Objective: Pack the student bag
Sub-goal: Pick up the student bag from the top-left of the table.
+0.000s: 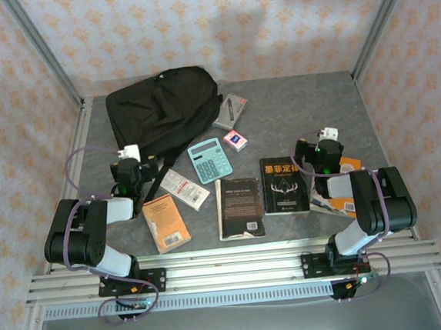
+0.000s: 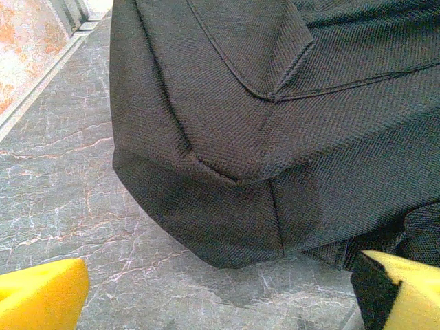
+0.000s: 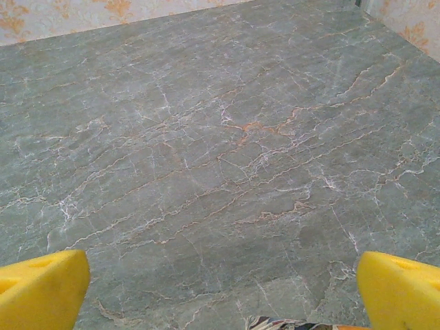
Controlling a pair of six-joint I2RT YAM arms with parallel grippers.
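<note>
Left to right: my left gripper (image 2: 220,302), jaws wide and empty, faces the student bag (image 1: 165,104) lying far-left on the table (image 1: 339,108), which I judge must first be opened; my right gripper (image 3: 220,295), equally wide, hangs over bare surface.

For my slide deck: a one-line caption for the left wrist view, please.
Left gripper, jaws open, facing a corner of the black student bag on the grey marbled table.
</note>
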